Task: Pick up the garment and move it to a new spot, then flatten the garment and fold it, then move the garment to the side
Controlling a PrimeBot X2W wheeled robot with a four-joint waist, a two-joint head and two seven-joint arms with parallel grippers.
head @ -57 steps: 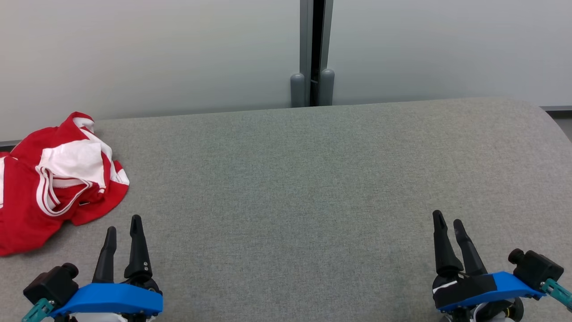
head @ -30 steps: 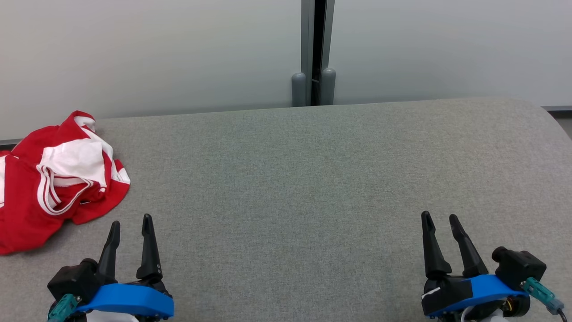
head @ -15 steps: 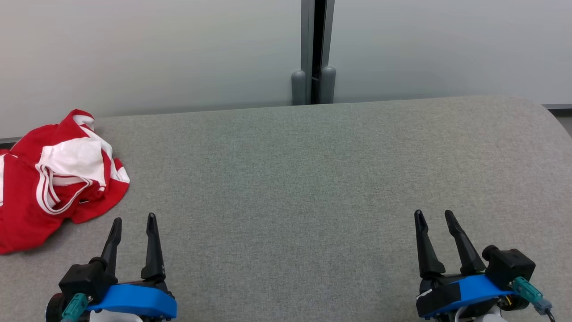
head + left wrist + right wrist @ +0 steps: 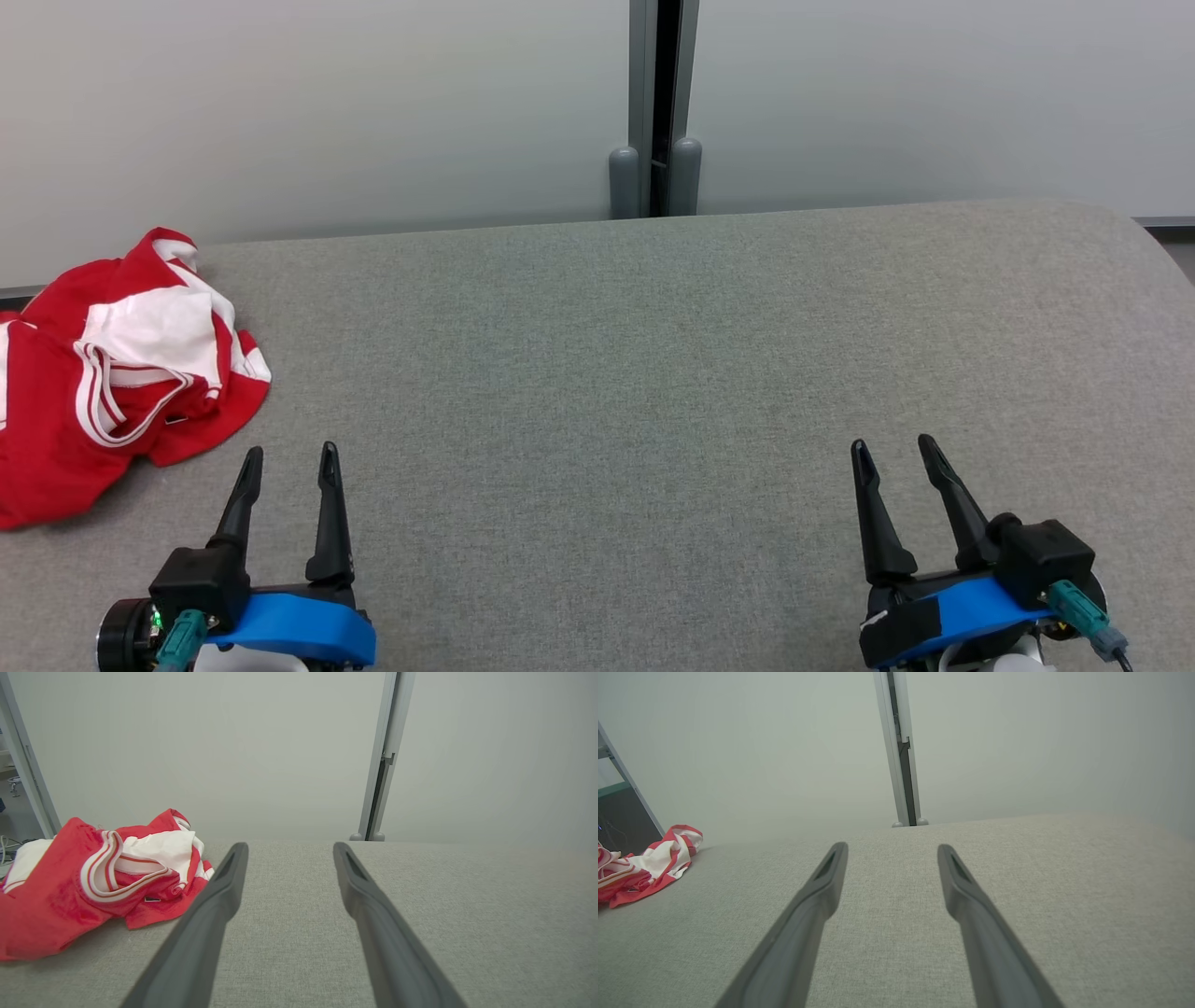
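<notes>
Garment point(image 4: 65, 411) crumpled, red and white

**A:** R wrist cam, what've you got?

**B:** I see the right gripper point(image 4: 891, 848), fingers point(image 4: 817, 905) spread, grey fabric surface point(image 4: 1041, 882) showing btwn them.

**A:** Garment?

**B:** Red-and-white garment point(image 4: 649, 865), crumpled at far left edge, well apart from the fingers. Grey post point(image 4: 900, 765) straight ahead vs pale wall point(image 4: 738, 765).

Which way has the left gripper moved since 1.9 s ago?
Yes. The left gripper has shifted right in head view, away from the red garment, which stayed put.
</notes>
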